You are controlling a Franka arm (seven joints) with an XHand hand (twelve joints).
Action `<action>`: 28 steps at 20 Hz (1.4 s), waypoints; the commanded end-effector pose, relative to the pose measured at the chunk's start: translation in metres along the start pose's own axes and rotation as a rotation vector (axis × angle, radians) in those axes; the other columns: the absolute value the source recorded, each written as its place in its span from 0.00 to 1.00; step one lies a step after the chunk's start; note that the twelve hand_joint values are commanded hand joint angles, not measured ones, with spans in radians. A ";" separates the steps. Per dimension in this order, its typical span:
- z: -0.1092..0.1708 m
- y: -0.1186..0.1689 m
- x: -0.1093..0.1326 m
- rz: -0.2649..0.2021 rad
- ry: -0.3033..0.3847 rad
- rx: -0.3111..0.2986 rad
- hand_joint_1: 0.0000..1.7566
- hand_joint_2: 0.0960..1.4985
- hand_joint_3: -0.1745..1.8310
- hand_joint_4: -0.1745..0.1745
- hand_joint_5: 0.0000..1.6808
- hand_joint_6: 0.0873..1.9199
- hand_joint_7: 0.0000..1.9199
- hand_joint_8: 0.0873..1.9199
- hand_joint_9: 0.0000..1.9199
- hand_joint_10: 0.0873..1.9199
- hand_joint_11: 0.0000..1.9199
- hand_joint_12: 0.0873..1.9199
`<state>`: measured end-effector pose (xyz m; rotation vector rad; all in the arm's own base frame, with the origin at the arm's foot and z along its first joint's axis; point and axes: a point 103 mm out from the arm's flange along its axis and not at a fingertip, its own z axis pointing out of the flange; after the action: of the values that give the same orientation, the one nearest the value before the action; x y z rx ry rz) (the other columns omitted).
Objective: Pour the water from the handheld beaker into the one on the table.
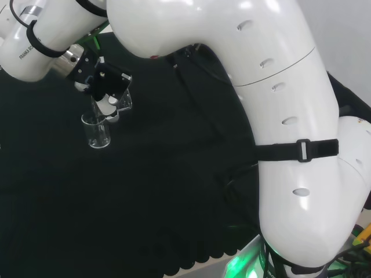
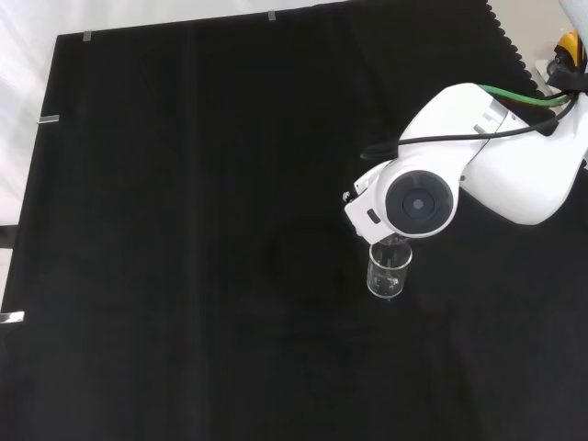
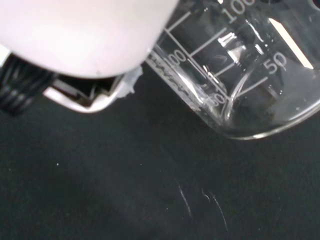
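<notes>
right, here is how it stands on the bench.

hand: the hand (image 1: pixel 107 84) hangs low over the black cloth (image 1: pixel 174 191) at the upper left of the head view, black and white, coming off the arm's wrist.

fingers: curled around a clear beaker, with one white finger (image 1: pixel 106 106) showing just below the black palm in the head view.

handheld beaker: the held beaker (image 1: pixel 120 99) is clear and tipped over on a slant, tucked against the hand; the wrist view has it big and close (image 3: pixel 240 75), printed scale marks running across its wall, its rounded base edge hanging above the cloth.

beaker on the table: the second beaker (image 1: pixel 96 131) stands upright on the cloth, right under the hand in the head view; the front view catches it (image 2: pixel 388 272) just below the arm's white link (image 2: pixel 432 184) with the round grey cap (image 2: pixel 419 204).

gap between the two: in the head view the tilted one sits just above and a touch to the right of the standing one's rim, very near; whether they touch, i cannot tell.

water: i cannot make out a level in either vessel, nor a stream between them.

cloth: black and creased, covering the whole bench; a few pale scratches or threads (image 3: pixel 200 197) show on it in the wrist view.

arm: its big white links (image 1: pixel 278 116) fill the right of the head view, a black strap (image 1: pixel 298 149) around one.
</notes>
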<state>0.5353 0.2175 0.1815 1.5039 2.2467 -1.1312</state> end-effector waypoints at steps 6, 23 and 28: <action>0.006 -0.001 -0.005 -0.001 -0.004 0.008 0.75 0.29 0.58 0.00 0.71 0.46 0.66 0.44 0.87 0.35 0.74 0.34; -0.005 -0.002 0.001 0.006 -0.044 0.016 0.75 0.29 0.58 0.00 0.71 0.46 0.66 0.44 0.87 0.35 0.74 0.34; -0.001 -0.002 -0.002 0.008 -0.034 0.014 0.75 0.29 0.58 0.00 0.71 0.46 0.66 0.44 0.87 0.35 0.74 0.34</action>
<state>0.5361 0.2213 0.1863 1.4809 2.2145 -1.1582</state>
